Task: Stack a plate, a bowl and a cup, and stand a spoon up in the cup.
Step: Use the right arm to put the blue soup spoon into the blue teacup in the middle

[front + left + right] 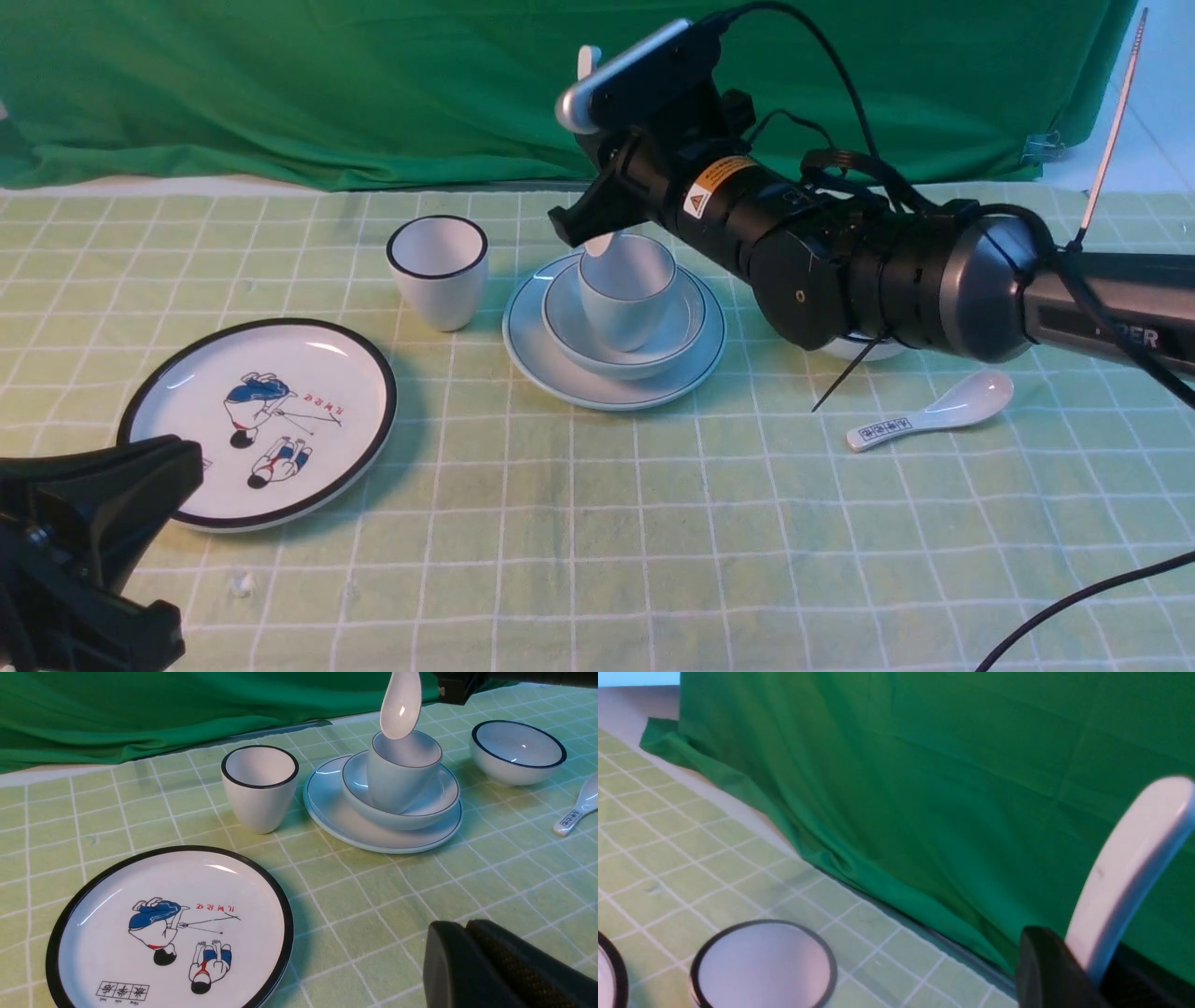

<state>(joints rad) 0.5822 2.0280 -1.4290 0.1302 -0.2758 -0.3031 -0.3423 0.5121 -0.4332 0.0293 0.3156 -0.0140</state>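
We log the right claw [602,213] clamped on the spoon [400,707], its long axis near vertical and the scoop directly below the claw at the mouth of the cup [625,294], which is stacked in the bowl [689,322] on the plate [560,366].

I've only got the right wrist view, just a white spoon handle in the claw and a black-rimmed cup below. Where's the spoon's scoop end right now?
Observer: The scoop of the spoon hangs at the mouth of the pale blue cup, tip about level with its rim.
Operator: Is that cup stacked?
Observer: Yes, it stands in the bowl, which sits on the plate.
Operator: Where's the left claw?
Observer: The left claw is shut, down by the cartoon plate, clear of the stack.
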